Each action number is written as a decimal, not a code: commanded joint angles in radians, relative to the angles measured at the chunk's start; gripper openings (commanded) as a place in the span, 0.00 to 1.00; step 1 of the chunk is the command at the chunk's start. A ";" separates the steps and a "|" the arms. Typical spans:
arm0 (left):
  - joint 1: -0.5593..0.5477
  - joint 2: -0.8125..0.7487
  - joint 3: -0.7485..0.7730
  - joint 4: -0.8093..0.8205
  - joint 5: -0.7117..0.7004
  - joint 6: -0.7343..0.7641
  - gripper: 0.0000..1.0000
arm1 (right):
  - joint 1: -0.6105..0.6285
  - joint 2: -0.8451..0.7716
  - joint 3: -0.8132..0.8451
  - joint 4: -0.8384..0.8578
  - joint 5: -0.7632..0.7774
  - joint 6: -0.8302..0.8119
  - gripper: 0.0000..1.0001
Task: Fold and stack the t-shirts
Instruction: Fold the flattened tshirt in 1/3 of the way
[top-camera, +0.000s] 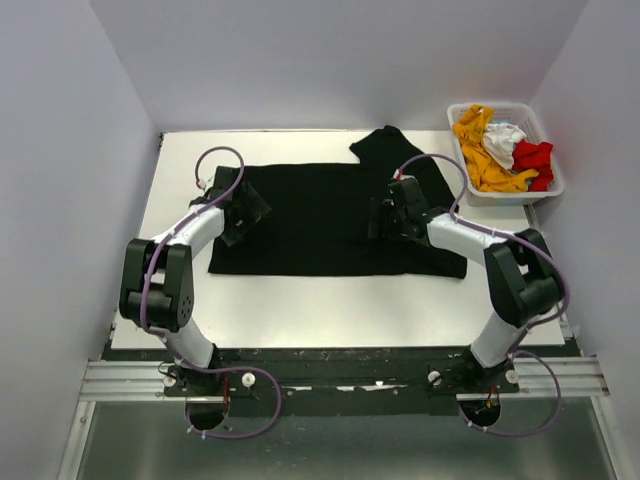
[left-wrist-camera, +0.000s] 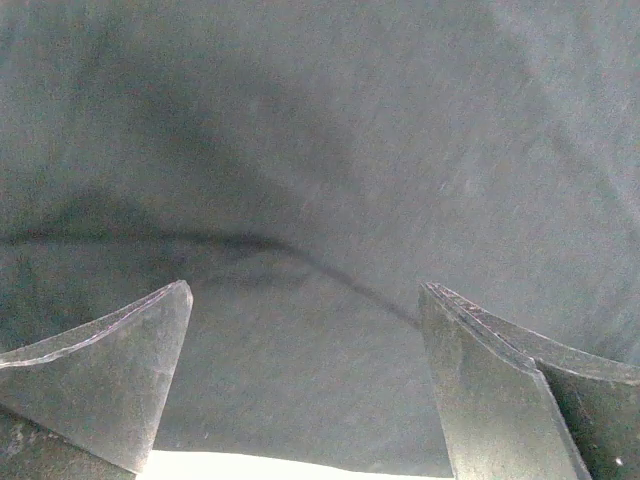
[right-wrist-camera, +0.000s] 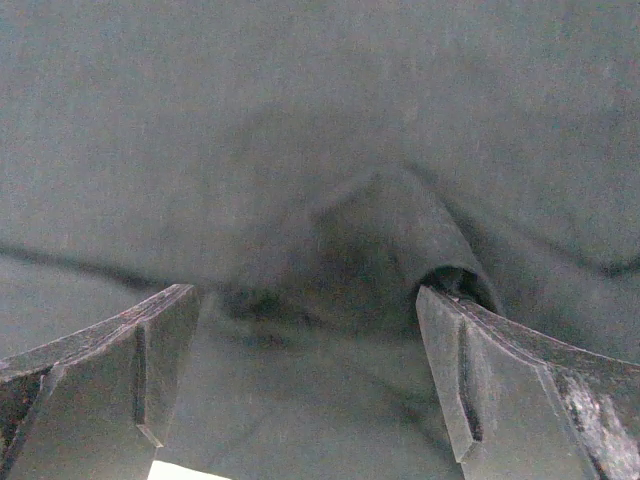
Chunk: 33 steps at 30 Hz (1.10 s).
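A large black t-shirt (top-camera: 320, 215) lies spread flat across the middle of the white table (top-camera: 330, 305), one sleeve reaching toward the back right. My left gripper (top-camera: 248, 208) hovers over its left edge, open, with nothing between the fingers. In the left wrist view the gripper (left-wrist-camera: 305, 290) is just above the black cloth (left-wrist-camera: 330, 150), which has a low fold line. My right gripper (top-camera: 382, 218) is open over the shirt's right part. In the right wrist view the gripper (right-wrist-camera: 305, 292) stands by a raised tunnel-like wrinkle (right-wrist-camera: 420, 240). Orange-yellow (top-camera: 480, 150), white (top-camera: 503, 140) and red (top-camera: 533, 160) t-shirts lie crumpled in the basket.
The white slatted basket (top-camera: 500, 196) stands at the back right corner of the table. Pale walls close in the table on the left, back and right. A metal rail (top-camera: 340, 375) with both arm bases runs along the near edge.
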 joint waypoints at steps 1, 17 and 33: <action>0.034 0.102 0.171 -0.068 -0.130 0.052 0.99 | -0.005 0.120 0.149 0.043 0.177 -0.029 1.00; 0.117 0.047 0.191 -0.048 0.119 0.081 0.99 | -0.067 0.180 0.393 0.089 0.110 -0.223 1.00; -0.131 -0.005 0.008 0.061 0.174 0.078 0.99 | -0.066 0.257 0.391 -0.072 0.088 -0.103 1.00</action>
